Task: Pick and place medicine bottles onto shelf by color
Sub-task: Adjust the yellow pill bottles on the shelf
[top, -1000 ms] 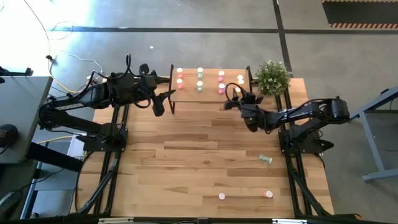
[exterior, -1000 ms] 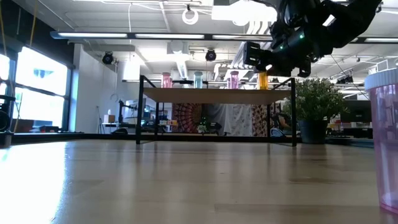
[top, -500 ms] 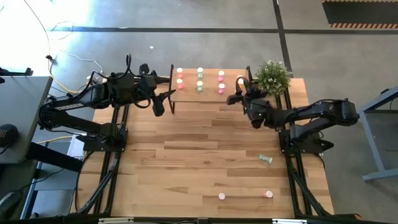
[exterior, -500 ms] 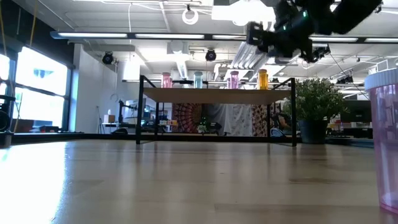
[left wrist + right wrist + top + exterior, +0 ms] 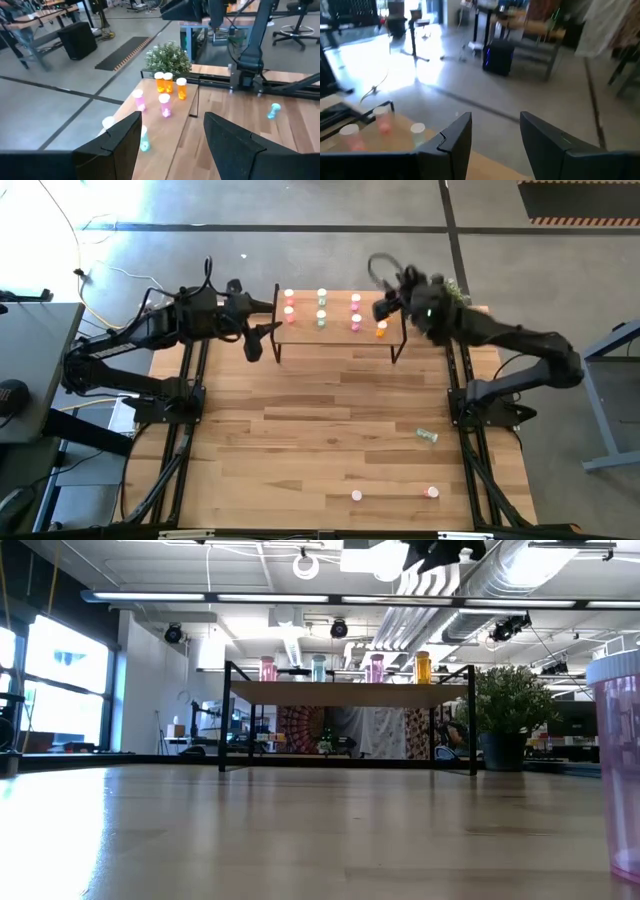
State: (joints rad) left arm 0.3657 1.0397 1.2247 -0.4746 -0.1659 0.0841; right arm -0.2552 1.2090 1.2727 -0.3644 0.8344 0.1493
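Right end effector (image 5: 381, 307), jaws parted and empty, is shown raised over the shelf (image 5: 335, 331) end near the orange bottles (image 5: 381, 330). Left end effector (image 5: 252, 346), likewise released, waits beside the opposite end. Three bottles (image 5: 427, 436) remain on the counter (image 5: 330, 430). A low sweep could topple shelved bottles; ample open room lies toward the counter's near edge.

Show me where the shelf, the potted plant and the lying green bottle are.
shelf (image 5: 335, 335): high view, bare front part of the board.
potted plant (image 5: 168, 56): left wrist view, middle of the leaves.
lying green bottle (image 5: 428, 436): high view, middle of its body.
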